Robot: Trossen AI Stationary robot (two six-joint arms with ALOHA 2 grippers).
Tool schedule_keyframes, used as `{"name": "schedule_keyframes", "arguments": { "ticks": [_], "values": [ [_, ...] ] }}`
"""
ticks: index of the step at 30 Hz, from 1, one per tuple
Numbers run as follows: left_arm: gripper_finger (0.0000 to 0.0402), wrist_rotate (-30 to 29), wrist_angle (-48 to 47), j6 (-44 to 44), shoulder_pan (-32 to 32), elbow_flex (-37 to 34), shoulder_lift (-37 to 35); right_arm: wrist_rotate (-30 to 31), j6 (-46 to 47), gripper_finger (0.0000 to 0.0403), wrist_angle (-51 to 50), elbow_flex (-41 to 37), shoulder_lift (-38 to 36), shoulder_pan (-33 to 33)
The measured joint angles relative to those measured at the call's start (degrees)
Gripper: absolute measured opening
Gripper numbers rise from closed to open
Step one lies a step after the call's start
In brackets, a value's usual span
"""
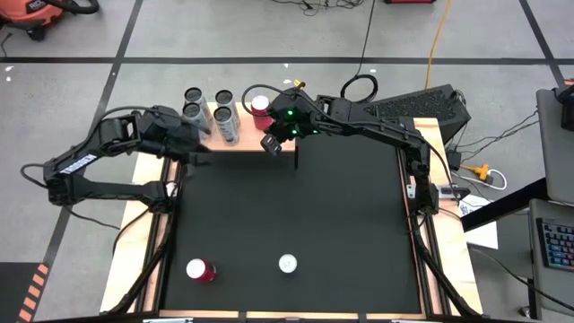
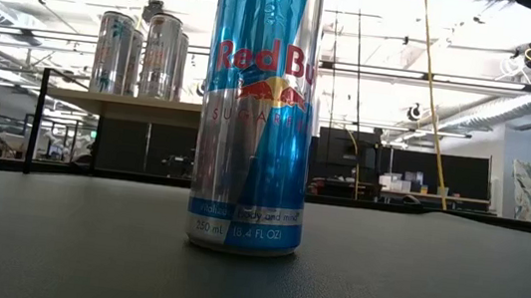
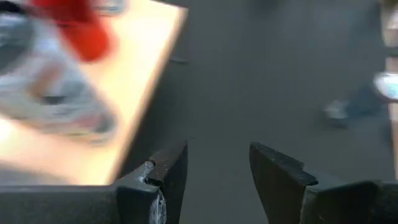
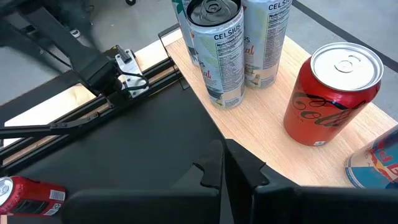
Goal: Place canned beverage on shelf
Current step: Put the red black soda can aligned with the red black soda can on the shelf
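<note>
The shelf point(image 1: 247, 142), a light wooden top on thin dark legs, stands at the table's far edge. On it stand several silver cans point(image 4: 217, 50), a red can point(image 4: 333, 93) and a blue-and-silver can point(image 4: 373, 165). A tall blue-and-silver can point(image 2: 255, 108) stands upright on the black mat near the front edge. A red can point(image 1: 199, 270) stands upright to the left of it. My left gripper point(image 3: 217, 174) is open with nothing between its fingers, above the mat beside the shelf's left end. My right gripper point(image 4: 224, 165) is shut on nothing and hovers over the shelf's near edge at its right end.
The black mat point(image 1: 296, 206) between the shelf and the two front cans is bare. Wooden rails point(image 1: 430, 242) frame the table on both sides. The shelf's thin dark legs point(image 2: 41, 118) reach down to the mat. Cables and a keyboard lie off the table to the right.
</note>
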Motion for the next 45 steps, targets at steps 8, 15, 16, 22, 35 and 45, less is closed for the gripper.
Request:
{"name": "schedule_keyframes", "arguments": {
  "ticks": [8, 15, 16, 22, 35, 45],
  "values": [
    [0.0178, 3.33, -6.03, -7.45, -1.06, -3.34, -1.31, 0.0, 0.0, 0.0, 0.0, 0.0, 0.0, 0.0],
    [0.0195, 5.81, -4.88, -11.43, -3.84, -7.63, -2.86, 0.0, 0.0, 0.0, 0.0, 0.0, 0.0, 0.0],
    [0.0204, 5.75, -4.49, -11.66, -4.21, -7.63, -3.12, 0.0, 0.0, 0.0, 0.0, 0.0, 0.0, 0.0],
    [0.0285, 3.65, -3.26, -11.82, -5.26, -7.61, -4.25, 0.0, -0.01, 0.0, 0.0, 0.0, 0.0, 0.0],
    [0.0374, 2.91, -3.4, -11.03, -5.26, -7.58, -3.59, 0.0, -0.02, 0.0, -0.02, 0.0, 0.0, 0.0],
    [0.0373, 3.0, -3.8, -8.11, -5.24, -7.58, -3.56, 0.0, -0.02, 0.0, -0.03, 0.0, 0.0, 0.02]
  ]
}}
